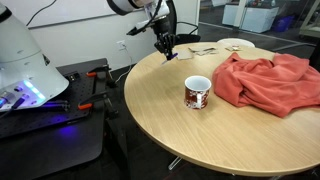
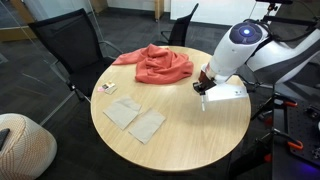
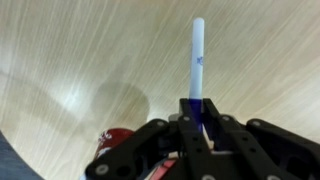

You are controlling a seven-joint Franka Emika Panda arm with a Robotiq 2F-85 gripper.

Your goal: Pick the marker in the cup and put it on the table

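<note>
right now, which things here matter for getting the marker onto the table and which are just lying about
For the job:
- marker, held between the fingers
- cup
- table

Just lying about:
- red cloth
- paper napkins
- small card
- black bench
- chair

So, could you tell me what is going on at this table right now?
The robot's gripper is closed on the marker, which is already out of the cup. It holds the marker low over the table, some way from the cup, which stands beside a red cloth. The marker is not yet released, and I cannot tell whether its tip touches the wood.
</note>
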